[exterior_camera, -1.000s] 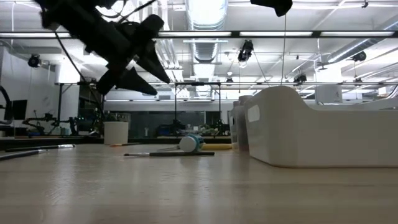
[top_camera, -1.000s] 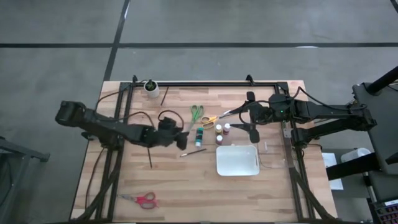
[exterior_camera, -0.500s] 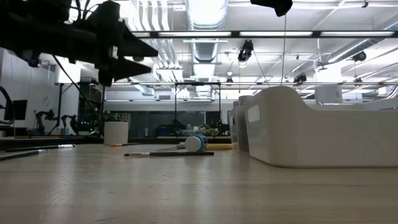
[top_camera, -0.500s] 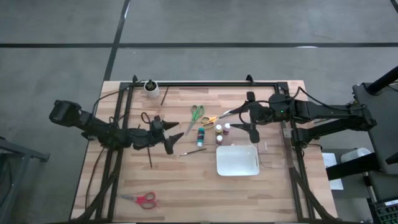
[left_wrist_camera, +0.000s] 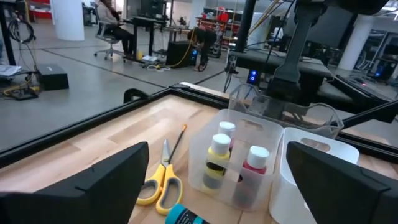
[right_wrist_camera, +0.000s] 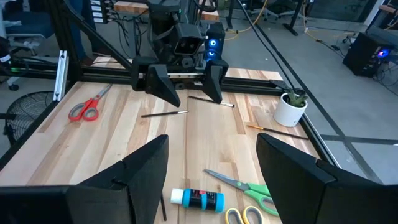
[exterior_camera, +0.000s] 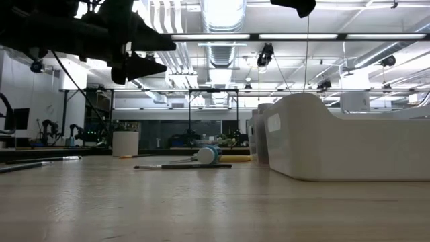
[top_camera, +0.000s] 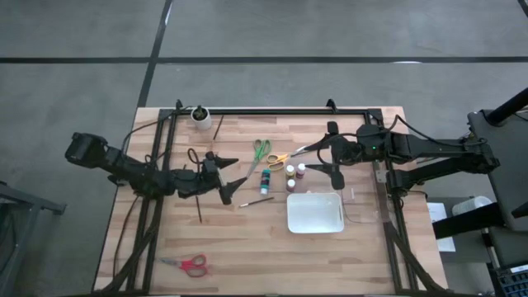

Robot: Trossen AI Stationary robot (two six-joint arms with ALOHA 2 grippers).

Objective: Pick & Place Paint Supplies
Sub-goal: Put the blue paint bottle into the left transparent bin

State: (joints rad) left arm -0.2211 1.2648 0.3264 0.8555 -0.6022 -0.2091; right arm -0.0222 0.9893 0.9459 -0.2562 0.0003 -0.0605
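Teal bottle (top_camera: 265,181) just beside open left gripper (top_camera: 231,176)

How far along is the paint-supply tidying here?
Done: three paint bottles stand in the clear bin. In hand: nothing; the left gripper and right gripper both hang open and empty. Left: the teal bottle, green scissors, yellow scissors, red scissors and brushes on the table.

Wooden counter (top_camera: 165,239) with paint supplies spread over it.
Red scissors (top_camera: 188,264) near left; white tray (top_camera: 314,213) centre-right; green scissors (top_camera: 260,150), yellow scissors (top_camera: 279,159), teal bottle (top_camera: 265,180), brushes (top_camera: 256,201) mid-counter; white cup (top_camera: 200,118) far left.
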